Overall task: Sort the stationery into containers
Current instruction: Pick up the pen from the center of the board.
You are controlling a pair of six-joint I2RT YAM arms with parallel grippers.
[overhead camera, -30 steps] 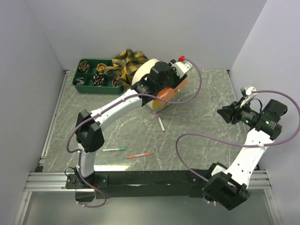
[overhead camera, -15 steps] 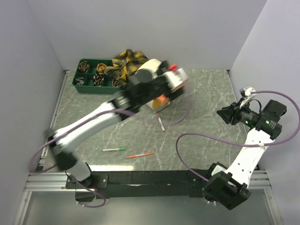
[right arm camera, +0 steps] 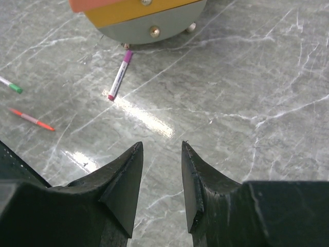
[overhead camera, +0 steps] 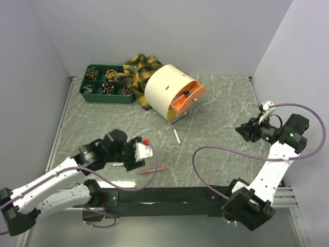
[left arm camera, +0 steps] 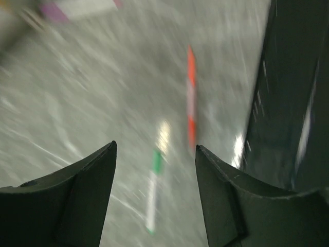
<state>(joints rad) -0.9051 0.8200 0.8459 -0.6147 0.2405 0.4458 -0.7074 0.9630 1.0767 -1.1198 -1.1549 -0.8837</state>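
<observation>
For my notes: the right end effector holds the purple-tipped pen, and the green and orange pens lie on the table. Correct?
No. The right end effector is open and empty; the purple-tipped pen lies on the table too, as the right wrist view shows. The green pen and orange pen do lie there.

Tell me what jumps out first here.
The big cream drum lies tipped on its side at the back of the table, orange tray showing in its mouth, a plaid cloth bunched beside it. Out front, a purple-capped pen sits near the drum, while an orange pen and green pen lie by the open left claw.
</observation>
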